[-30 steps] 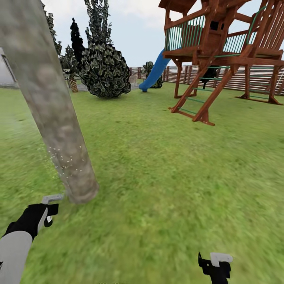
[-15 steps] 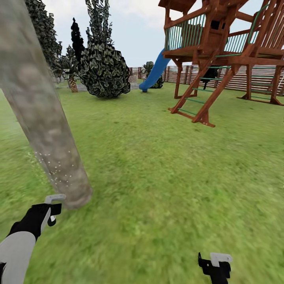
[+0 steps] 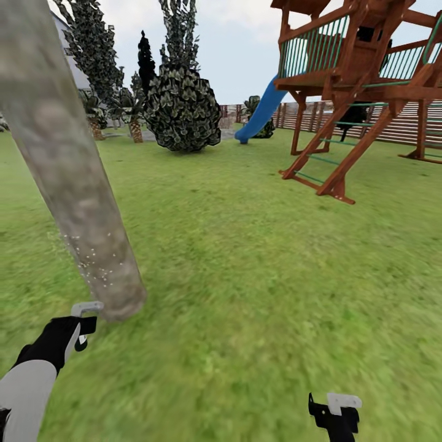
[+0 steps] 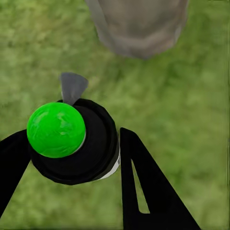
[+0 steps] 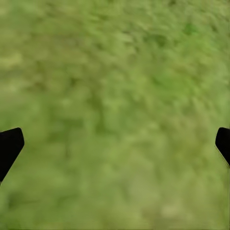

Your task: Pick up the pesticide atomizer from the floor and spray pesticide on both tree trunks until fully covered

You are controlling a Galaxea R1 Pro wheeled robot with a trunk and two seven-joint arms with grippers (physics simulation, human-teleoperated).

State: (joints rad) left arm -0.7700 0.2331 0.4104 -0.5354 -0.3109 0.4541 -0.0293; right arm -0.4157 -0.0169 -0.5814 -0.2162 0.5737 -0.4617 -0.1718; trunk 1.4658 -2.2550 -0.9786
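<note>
Your left gripper (image 4: pixel 67 158) clamps the atomizer (image 4: pixel 72 141), black, green-capped, grey nozzle towards the trunk (image 3: pixel 73 184); whitish specks (image 3: pixel 92 261) near its base; right gripper (image 5: pixel 115 143) spread over grass (image 5: pixel 115 96).

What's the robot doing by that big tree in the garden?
It is spraying bug-killer on a tree. Its left gripper is shut on the pesticide atomizer, a dark bottle that shows a green top here, pointed at the base of the tree trunk. Tiny whitish specks of pesticide dot the lower bark. The right gripper hangs open over the grass.
</note>
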